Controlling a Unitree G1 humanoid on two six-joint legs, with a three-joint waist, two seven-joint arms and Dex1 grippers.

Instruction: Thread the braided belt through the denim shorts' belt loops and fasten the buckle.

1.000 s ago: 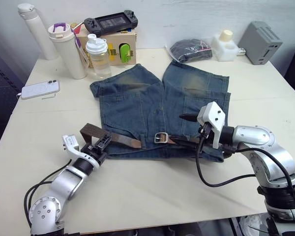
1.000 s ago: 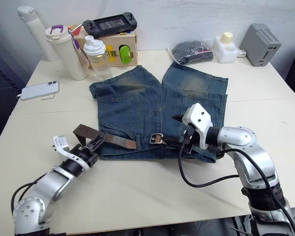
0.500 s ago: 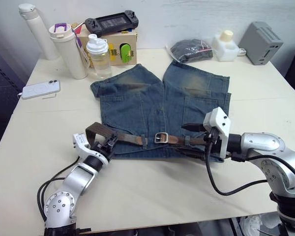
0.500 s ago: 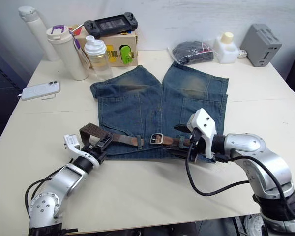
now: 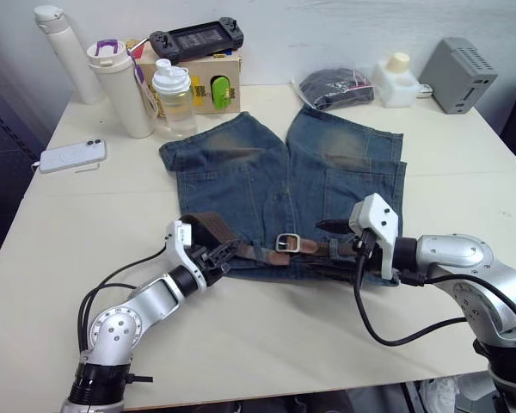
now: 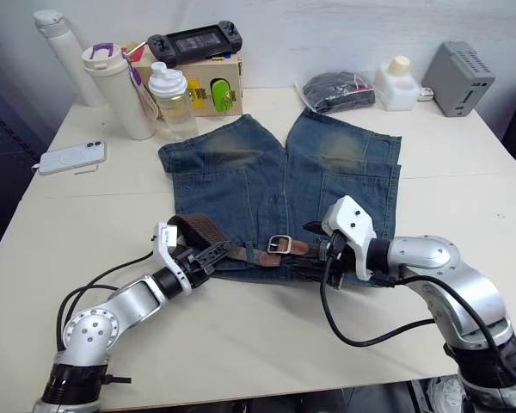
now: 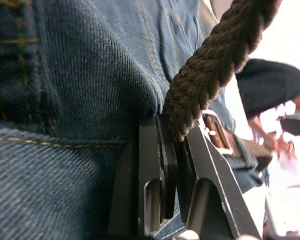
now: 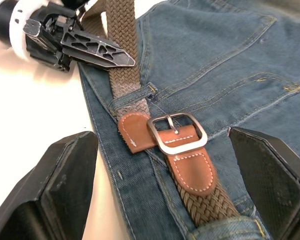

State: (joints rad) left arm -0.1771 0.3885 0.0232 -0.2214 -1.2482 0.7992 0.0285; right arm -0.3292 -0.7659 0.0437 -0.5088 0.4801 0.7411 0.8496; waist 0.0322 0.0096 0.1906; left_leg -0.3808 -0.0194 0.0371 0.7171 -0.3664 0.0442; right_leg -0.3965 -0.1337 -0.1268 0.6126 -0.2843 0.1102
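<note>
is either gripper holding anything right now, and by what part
The left gripper pinches the dark brown braided belt on its woven strap, at the slack loop beside the shorts. The right gripper is open, holding nothing.

The robot's left arm reaches forward and inward, elbow bent low, cable trailing from its forearm. The left gripper (image 5: pixel 217 255) has its two black fingers (image 7: pixel 162 165) pressed together on the braided belt (image 8: pixel 121 55). The right arm bends in from the right, forearm level, pointing toward the left. The right gripper (image 8: pixel 160 197) has its fingers spread wide apart, holding nothing.
</note>
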